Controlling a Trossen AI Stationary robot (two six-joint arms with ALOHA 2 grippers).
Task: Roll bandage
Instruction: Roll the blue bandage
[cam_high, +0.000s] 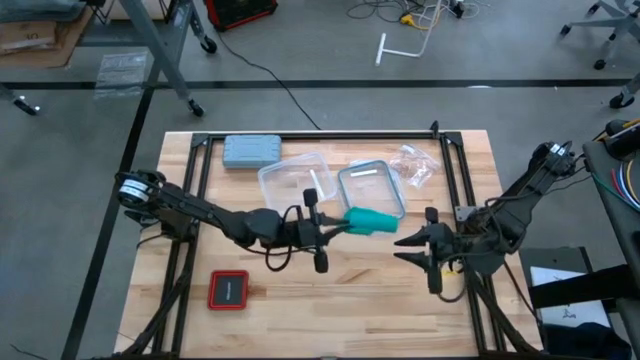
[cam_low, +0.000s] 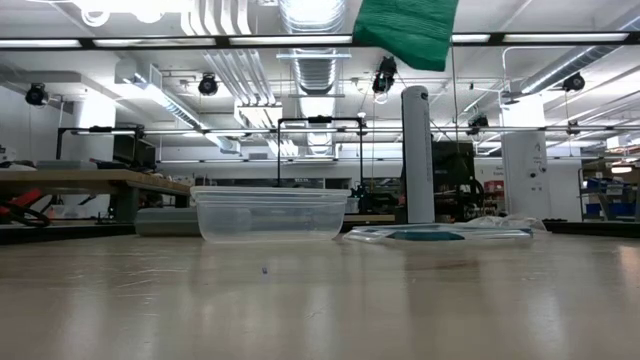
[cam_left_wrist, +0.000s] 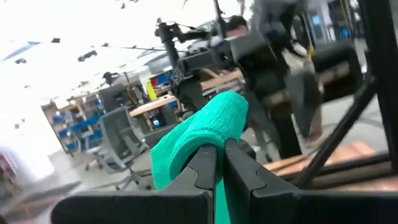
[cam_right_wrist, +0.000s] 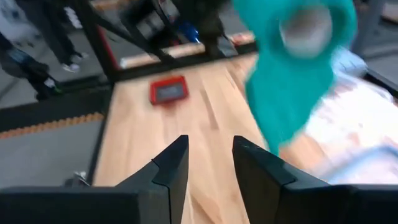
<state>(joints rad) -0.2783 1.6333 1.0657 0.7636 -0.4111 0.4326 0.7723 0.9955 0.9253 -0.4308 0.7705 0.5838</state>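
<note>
Two arms met mid-worktop, left gripper clamped on the bandage | low view: bandage hung overhead | left wrist: fingers pinched cloth | right wrist: right gripper spread, empty; rolling apparently unfinished, loose tail left.

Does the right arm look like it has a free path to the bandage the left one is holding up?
Probably yes. The right gripper is open, facing the bandage held above the table by the left gripper, with nothing between them.
</note>
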